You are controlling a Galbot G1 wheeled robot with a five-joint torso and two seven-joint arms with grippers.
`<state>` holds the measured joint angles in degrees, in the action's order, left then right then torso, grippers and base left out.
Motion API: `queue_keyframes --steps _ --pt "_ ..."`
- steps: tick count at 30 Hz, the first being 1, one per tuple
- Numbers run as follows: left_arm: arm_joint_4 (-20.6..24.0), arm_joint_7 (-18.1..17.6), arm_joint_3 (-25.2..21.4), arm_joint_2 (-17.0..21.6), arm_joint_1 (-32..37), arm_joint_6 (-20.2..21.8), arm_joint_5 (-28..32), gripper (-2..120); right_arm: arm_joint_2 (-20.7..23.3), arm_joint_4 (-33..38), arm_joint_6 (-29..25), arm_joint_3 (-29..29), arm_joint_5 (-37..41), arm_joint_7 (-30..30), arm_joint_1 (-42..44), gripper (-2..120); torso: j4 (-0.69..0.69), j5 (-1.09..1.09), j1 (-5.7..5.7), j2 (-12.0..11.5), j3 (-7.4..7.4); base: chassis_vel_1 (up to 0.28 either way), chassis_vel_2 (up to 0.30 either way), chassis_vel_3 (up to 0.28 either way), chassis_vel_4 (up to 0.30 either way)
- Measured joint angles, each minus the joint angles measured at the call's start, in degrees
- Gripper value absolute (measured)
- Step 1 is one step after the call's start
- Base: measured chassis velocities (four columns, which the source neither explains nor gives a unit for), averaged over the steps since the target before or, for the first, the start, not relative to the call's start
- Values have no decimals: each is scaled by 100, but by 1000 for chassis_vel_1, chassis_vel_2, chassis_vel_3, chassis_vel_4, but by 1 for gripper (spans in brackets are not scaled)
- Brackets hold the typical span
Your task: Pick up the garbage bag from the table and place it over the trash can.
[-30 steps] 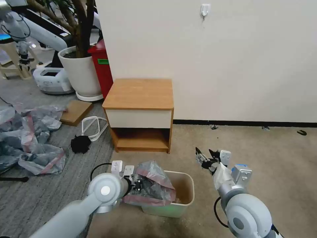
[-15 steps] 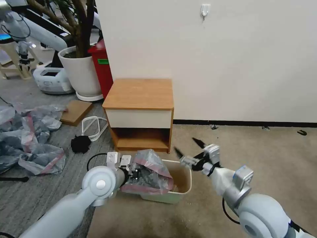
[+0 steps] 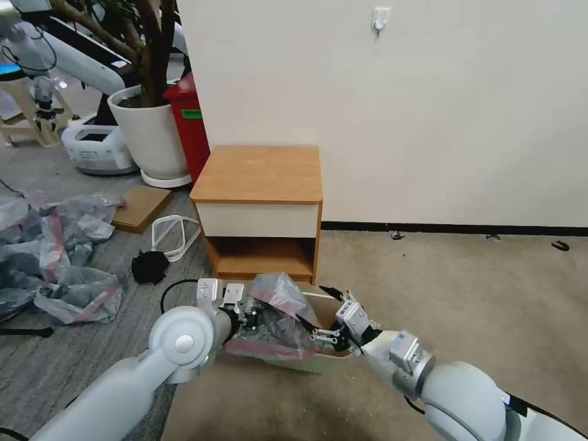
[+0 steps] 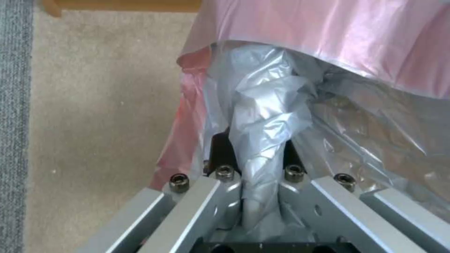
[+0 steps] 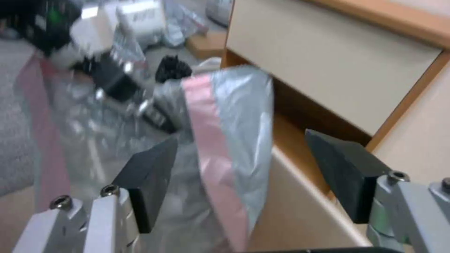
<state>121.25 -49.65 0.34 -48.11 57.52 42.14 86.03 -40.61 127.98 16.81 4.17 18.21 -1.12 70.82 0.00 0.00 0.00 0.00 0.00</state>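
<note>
my left claw [image 3: 250, 320] pinches the garbage bag [image 3: 278, 315], bunched over the trash can [image 3: 334, 357] on tan carpet [image 3: 459, 294]. my right claw [image 3: 327, 315] is spread at the bag's 3 o'clock. the wooden surface [image 3: 260, 173] stands at 12 o'clock against a white wall [image 3: 398, 110].

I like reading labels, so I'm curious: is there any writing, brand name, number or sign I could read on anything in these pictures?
None can be read.
Green label on the tall red bin: too small to read.
Light-wood nightstand, beige plastic trash can, grey garbage bag with pink band: no text shows.
</note>
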Motion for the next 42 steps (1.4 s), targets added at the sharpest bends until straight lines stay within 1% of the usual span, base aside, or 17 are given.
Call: queue_keyframes --steps 5,11,15,16,20,30,37,42 --pt "4 4 17 -36 -28 0 5 4 194 -96 26 194 -40 -36 -127 72 0 0 0 0 0 0 0 0 0" --pt "24 9 24 -81 -30 0 8 4 184 -189 113 273 -41 -80 -216 72 0 0 0 0 0 0 0 0 0" --pt "67 13 24 -82 -23 0 15 4 211 -265 132 303 -38 -115 -233 68 0 0 0 0 0 0 0 0 0" --pt "76 16 24 -82 -21 0 16 4 217 -286 141 304 -37 -124 -238 64 0 0 0 0 0 0 0 0 0" --pt "86 20 28 -88 -21 0 18 4 203 -338 162 303 -22 -161 -246 60 0 0 0 0 0 0 0 0 0" --pt "91 31 55 -95 -67 0 27 4 191 -412 164 324 -28 -177 -198 60 0 0 0 0 0 0 0 0 0" --pt "120 42 62 -91 -56 0 32 4 143 -571 168 367 -18 -249 -311 60 0 0 0 0 0 0 0 0 0" --pt "127 45 86 -97 -72 0 34 4 97 -622 190 407 -5 -265 -350 58 0 0 0 0 0 0 0 0 0"
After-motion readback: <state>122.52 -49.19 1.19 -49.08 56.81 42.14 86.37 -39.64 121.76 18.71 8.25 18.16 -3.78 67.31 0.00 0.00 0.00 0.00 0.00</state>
